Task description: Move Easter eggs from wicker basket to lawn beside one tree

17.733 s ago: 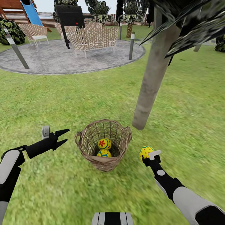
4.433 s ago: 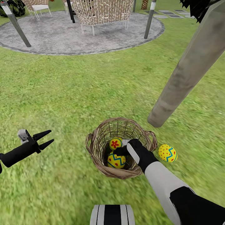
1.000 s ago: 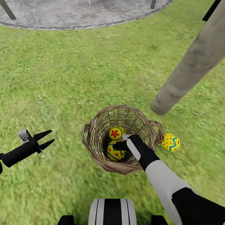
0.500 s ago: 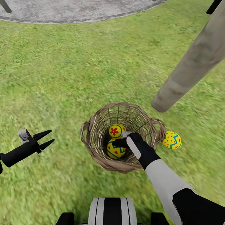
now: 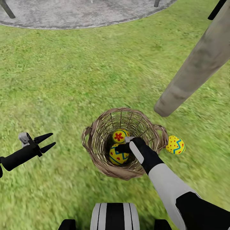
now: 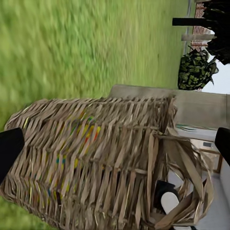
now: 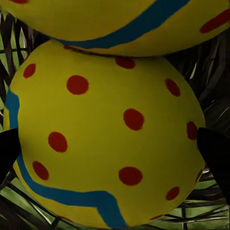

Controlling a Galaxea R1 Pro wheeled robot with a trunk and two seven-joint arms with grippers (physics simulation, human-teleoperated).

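Head view: two eggs point(image 5: 118, 146) in basket point(image 5: 95, 150), one egg point(image 5: 175, 145) outside.

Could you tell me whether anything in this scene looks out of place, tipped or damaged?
Nothing stands out. The wicker basket stands upright on the lawn with two Easter eggs inside, a third egg lies on the grass near the tree trunk, and the right tool reaches into the basket.

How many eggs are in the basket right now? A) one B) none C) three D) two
D: two eggs, one and another, sit inside the basket, while a third egg lies on the grass beside it, near the tree trunk.
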